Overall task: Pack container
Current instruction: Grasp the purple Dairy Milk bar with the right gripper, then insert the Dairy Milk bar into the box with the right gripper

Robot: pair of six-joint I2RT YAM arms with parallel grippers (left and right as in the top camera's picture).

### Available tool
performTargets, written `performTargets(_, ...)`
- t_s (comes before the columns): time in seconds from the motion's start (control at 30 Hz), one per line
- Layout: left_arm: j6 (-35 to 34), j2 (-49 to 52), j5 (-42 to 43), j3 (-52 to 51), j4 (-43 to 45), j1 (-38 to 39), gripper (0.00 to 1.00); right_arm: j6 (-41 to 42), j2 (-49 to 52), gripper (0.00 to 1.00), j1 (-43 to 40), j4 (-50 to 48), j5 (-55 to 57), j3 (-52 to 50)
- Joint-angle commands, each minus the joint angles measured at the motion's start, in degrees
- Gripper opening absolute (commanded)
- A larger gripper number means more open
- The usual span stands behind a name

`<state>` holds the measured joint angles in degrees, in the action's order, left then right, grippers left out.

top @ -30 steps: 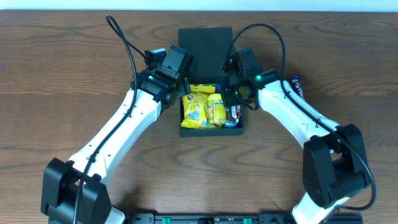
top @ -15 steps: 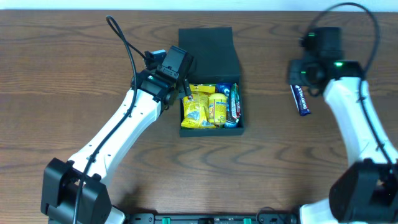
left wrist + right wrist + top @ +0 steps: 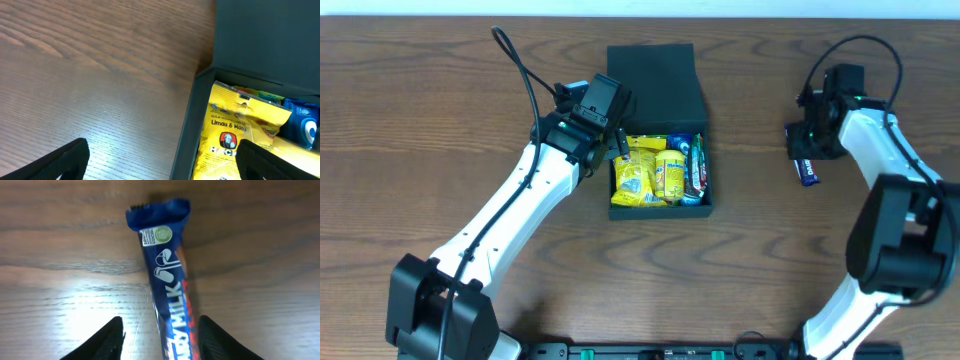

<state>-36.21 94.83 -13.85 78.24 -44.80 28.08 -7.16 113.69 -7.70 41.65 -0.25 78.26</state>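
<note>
The dark teal container (image 3: 657, 205) stands at mid table with its flap lid (image 3: 654, 85) open toward the back. Inside lie yellow snack packets (image 3: 645, 172) and a bar (image 3: 695, 168). My left gripper (image 3: 616, 152) is open and straddles the container's left wall (image 3: 187, 127), one finger over the table and one over a yellow packet (image 3: 235, 132). A blue chocolate bar (image 3: 806, 166) lies on the table at the right. My right gripper (image 3: 807, 150) is open with a finger on each side of that bar (image 3: 172, 295), not closed on it.
The wooden table (image 3: 440, 120) stretches to the left and front of the container. A black cable (image 3: 525, 75) loops over the left arm. A dark rail (image 3: 670, 350) runs along the front edge.
My right arm swung from the container out to the right and came down over the blue bar. A bar now lies at the container's right side. The left arm has not moved.
</note>
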Motion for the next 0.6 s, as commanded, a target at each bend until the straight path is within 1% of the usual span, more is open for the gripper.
performTargets(0.0, -0.2, 0.4, 0.0, -0.2, -0.2, -0.2, 0.95, -1.3, 3.0, 0.47, -0.6, -0.1, -0.4, -0.1)
performTargets(0.1, 0.0, 0.4, 0.0, -0.2, -0.2, -0.2, 0.95, -1.3, 4.3, 0.46, -0.6, -0.3, -0.2, -0.1)
performTargets(0.17, 0.0, 0.4, 0.0, -0.2, -0.2, -0.2, 0.95, -1.3, 4.5, 0.41, -0.6, -0.5, -0.2, -0.1)
performTargets(0.2, 0.0, 0.4, 0.0, -0.2, -0.2, -0.2, 0.95, -1.3, 4.5, 0.41, -0.6, -0.5, -0.2, -0.1)
performTargets(0.27, 0.0, 0.4, 0.0, -0.2, -0.2, -0.2, 0.95, -1.3, 4.5, 0.36, -0.6, -0.6, -0.2, -0.1)
performTargets(0.37, 0.0, 0.4, 0.0, -0.2, -0.2, -0.2, 0.95, -0.8, 4.5, 0.19, -0.6, -0.3, -1.2, -0.1)
performTargets(0.4, 0.0, 0.4, 0.0, -0.2, -0.1, -0.2, 0.95, -0.3, 4.5, 0.15, -0.6, -0.2, -1.6, 0.0)
performTargets(0.57, 0.3, 0.4, 0.0, -0.2, -0.2, -0.2, 0.95, 1.3, 3.6, 0.09, -0.3, 1.1, -6.4, 1.0)
